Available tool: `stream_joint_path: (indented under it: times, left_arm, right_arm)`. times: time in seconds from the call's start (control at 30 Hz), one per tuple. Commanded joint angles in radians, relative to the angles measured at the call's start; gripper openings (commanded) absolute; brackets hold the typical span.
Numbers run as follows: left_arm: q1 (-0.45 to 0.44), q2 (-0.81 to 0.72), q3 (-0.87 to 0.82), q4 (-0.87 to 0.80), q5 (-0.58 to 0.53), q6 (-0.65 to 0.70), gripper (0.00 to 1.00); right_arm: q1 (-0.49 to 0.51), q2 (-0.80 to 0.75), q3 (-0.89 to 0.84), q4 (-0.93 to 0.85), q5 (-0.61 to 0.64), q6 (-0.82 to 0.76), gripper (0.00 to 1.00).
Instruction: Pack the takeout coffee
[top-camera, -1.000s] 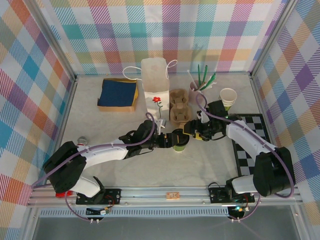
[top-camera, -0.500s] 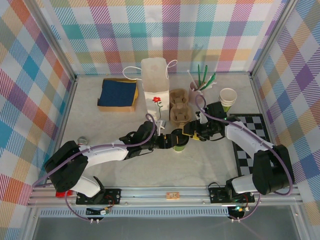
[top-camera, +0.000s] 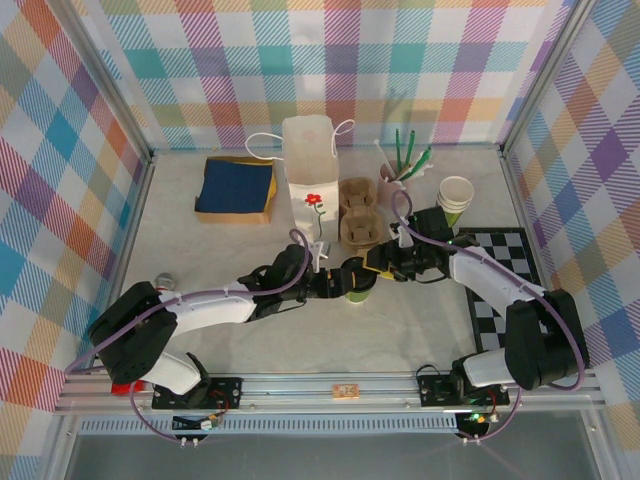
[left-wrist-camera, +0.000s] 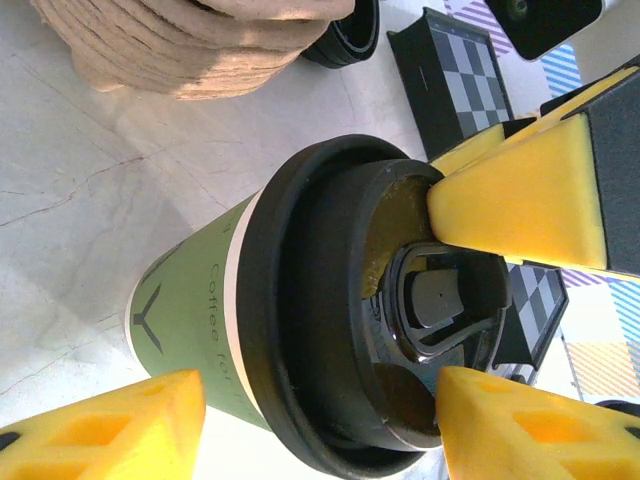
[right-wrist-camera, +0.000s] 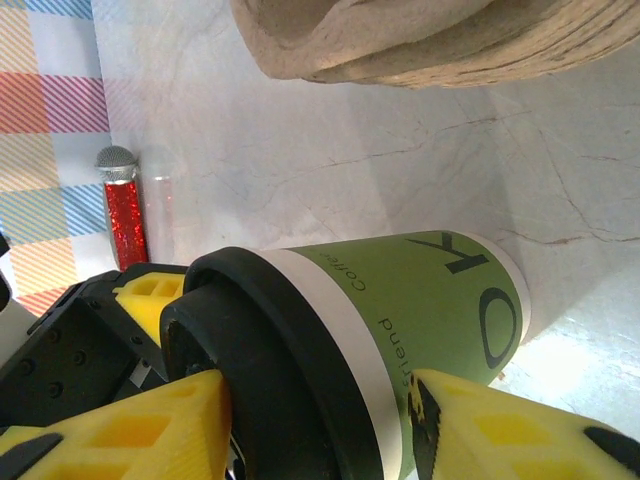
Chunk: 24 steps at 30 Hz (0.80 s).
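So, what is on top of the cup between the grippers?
A black lid sits on the cup, with a yellow finger of the right gripper at its rim. The lid covers the inside, so no drink can be seen.

One lidded green cup (left-wrist-camera: 290, 320), one stack of lidless cups (top-camera: 456, 193), one white paper bag (top-camera: 308, 160), one pink pot (top-camera: 391, 172) and one checkered board (top-camera: 505, 243).

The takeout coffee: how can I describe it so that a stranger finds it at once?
From the white paper bag at the back, come forward past the brown cup carrier. The takeout coffee is the small green cup just in front; its black lid separates it from the lidless cups at the right.
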Motion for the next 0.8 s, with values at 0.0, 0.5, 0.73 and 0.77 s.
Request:
stream_joint_path:
  times: [0.0,0.5,0.73,0.77]
  left_arm:
    - [0.009,0.023,-0.039,-0.006,-0.008,-0.014,0.61]
    - [0.016,0.024,-0.053,-0.016,-0.012,-0.018,0.60]
    - [0.019,0.014,-0.051,-0.028,-0.016,-0.012,0.60]
    - [0.021,0.010,-0.049,-0.031,-0.016,-0.010,0.60]
  right_arm:
    - [0.010,0.036,-0.062,-0.076,0.107,0.007,0.48]
    - [0.009,0.072,-0.129,-0.048,0.183,0.038,0.43]
    - [0.011,0.074,-0.134,-0.050,0.186,0.035,0.43]
    - [0.011,0.066,-0.130,-0.057,0.185,0.033,0.42]
